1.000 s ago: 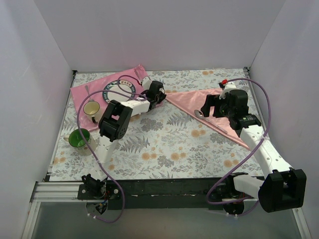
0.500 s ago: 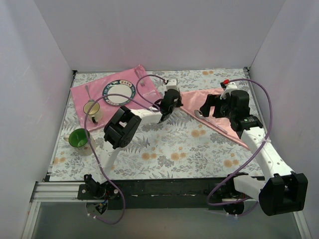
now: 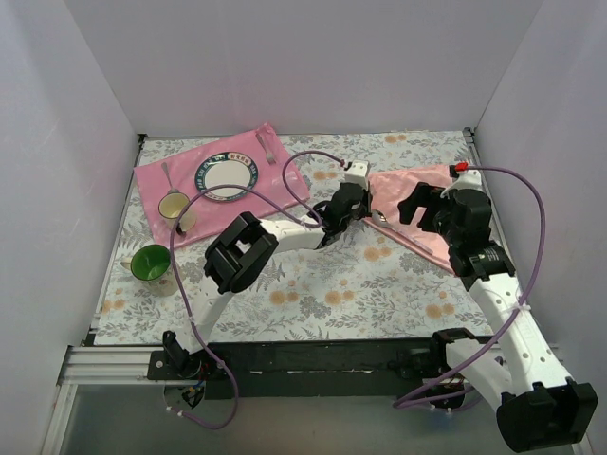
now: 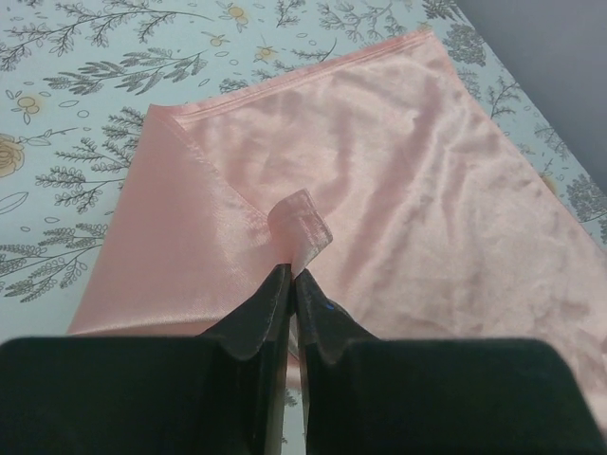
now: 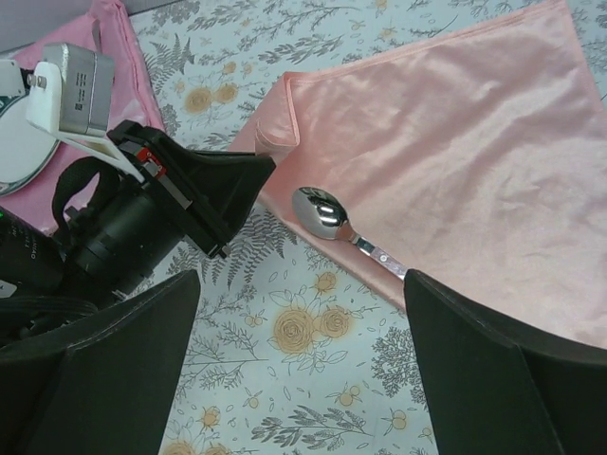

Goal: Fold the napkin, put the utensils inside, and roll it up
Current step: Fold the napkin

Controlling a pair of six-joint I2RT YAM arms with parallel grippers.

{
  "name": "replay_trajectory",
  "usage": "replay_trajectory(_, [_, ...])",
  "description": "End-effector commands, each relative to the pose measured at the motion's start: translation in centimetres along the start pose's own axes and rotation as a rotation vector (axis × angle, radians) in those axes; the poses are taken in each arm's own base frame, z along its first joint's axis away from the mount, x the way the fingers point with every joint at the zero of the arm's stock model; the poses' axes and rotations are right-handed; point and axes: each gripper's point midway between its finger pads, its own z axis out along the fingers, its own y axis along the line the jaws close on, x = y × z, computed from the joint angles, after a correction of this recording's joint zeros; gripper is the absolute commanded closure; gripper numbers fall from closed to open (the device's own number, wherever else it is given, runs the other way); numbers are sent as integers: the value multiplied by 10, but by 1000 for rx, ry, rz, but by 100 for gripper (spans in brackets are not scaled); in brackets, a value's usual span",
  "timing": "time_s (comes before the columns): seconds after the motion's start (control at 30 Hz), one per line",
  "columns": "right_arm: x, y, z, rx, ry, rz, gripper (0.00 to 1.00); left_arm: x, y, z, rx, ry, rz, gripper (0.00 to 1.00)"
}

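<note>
The napkin [image 3: 391, 184] lies right of the table's middle, pale pink and shiny, with its left end doubled over. My left gripper [image 3: 363, 212] is shut on a small raised fold of the napkin [image 4: 408, 180], pinched between the fingertips of that gripper [image 4: 292, 275]. My right gripper [image 3: 418, 201] hovers open over the napkin's near edge, with nothing between its fingers. Between the fingers of the right gripper [image 5: 299, 284] I see floral cloth. A metal spoon [image 5: 327, 213] rests on the napkin's [image 5: 455, 133] near edge, its handle running behind the right finger.
A darker pink mat [image 3: 156, 177] at the back left carries a plate [image 3: 226, 175] and small utensils. A cream cup [image 3: 175, 207] and a green cup [image 3: 149, 263] stand at the left. White walls close three sides of the floral tablecloth [image 3: 313, 284].
My left gripper closed on the napkin's left tip and carried it rightward, folding that end over. The right arm shifted a little to the right, still open.
</note>
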Motion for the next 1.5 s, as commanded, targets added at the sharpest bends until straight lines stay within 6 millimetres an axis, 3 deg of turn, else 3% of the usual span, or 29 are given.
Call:
replay_trajectory(0.0, [-16, -12, -10, 68, -84, 0, 4, -44, -40, -7, 67, -80, -21, 94])
replay_trajectory(0.13, [-16, -19, -16, 102, -92, -4, 3, -46, -62, -3, 104, -81, -30, 94])
replay_trajectory(0.27, [-21, -20, -23, 111, -115, -3, 3, -34, -80, -2, 128, -62, -32, 95])
replay_trajectory(0.67, [-35, -30, -42, 170, -188, -1, 2, -15, -118, -4, 193, -37, -23, 95])
replay_trajectory(0.8, [-35, -30, -43, 173, -191, -5, 1, 0, -125, -1, 208, -18, -12, 95])
replay_trajectory(1.47, [-36, -31, -48, 175, -200, -18, 1, 39, -159, 3, 263, 48, -147, 93])
